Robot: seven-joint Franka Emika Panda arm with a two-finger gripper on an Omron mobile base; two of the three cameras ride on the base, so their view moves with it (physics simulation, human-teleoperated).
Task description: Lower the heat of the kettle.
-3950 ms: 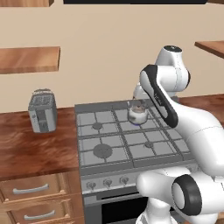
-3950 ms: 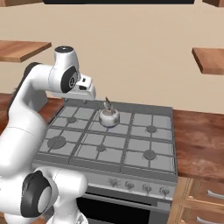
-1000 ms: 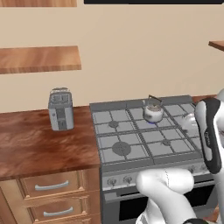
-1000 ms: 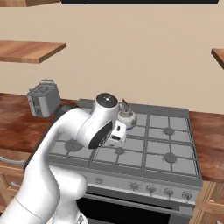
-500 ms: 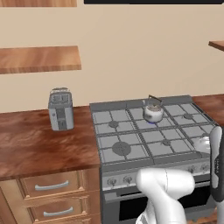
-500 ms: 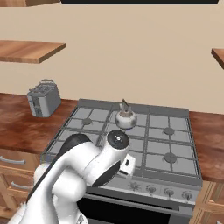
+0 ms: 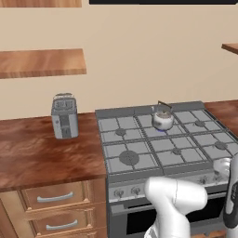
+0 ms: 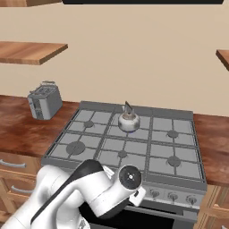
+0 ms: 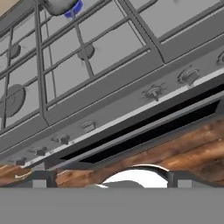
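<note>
Kettle (image 8: 128, 121) sits on the stove (image 8: 179, 150), on the rear centre burner, upright, with a blue flame visible under its base in the hand view (image 9: 74, 8), so the burner is lit and I judge the heat not yet lowered. Control knobs (image 9: 154, 92) run in a row along the stove's front panel, above the dark oven door; none is touched. Gripper (image 9: 109, 178) is low in front of the stove, facing the panel from above and outward, fingers spread wide with nothing between them, well apart from any knob. In the right base view the arm folds down ahead of the oven front, wrist near the panel's left half. Toaster (image 7: 64, 115) stands on the wooden counter (image 7: 42, 158) to the left, clear of the work. Status: approach stage only. Remaining, by my estimate: pick out the knob that governs the kettle's burner (cannot tell which one from these views), close in, pinch it, and turn it toward a lower setting without shutting the flame off.
</note>
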